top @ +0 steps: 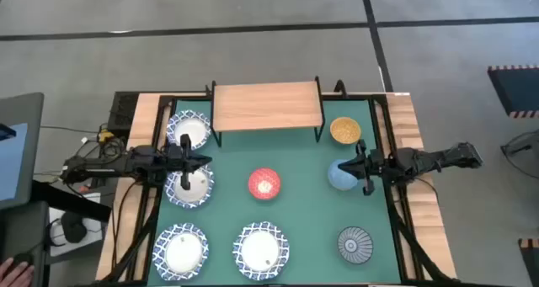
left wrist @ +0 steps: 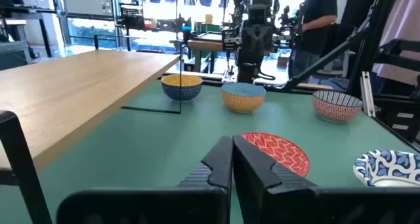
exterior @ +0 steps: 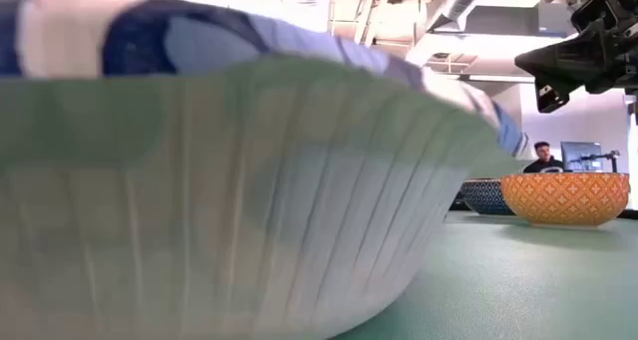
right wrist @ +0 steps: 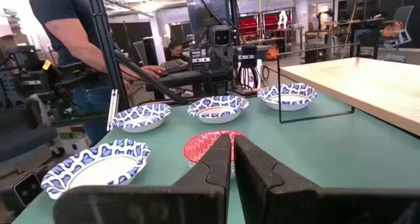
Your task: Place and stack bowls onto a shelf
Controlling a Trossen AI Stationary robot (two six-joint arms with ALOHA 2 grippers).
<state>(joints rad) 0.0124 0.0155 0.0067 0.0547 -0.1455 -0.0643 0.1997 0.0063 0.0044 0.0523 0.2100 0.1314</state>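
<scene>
The shelf point(top: 265, 106), a light wooden plank on thin black legs, stands at the far middle of the green mat with nothing on it. Several blue-lattice bowls point(top: 189, 129) point(top: 189, 188) point(top: 179, 249) point(top: 261, 249) rest on the mat at the left and near side. The red bowl point(top: 264, 183) sits in the middle, the orange-yellow bowl point(top: 345, 131) and pale blue bowl point(top: 339, 178) at the right, and the ray-patterned bowl point(top: 354, 243) near right. My left gripper point(top: 207, 161) hovers shut between the two far-left lattice bowls. My right gripper point(top: 341, 164) hovers shut above the pale blue bowl.
Black frame rails point(top: 160, 194) run along the mat's left and right sides. One lattice bowl point(exterior: 229, 180) stands right in front of the low camera. A person point(right wrist: 72, 33) stands beyond the table's left side. Bare mat point(top: 295, 152) lies between the shelf and the red bowl.
</scene>
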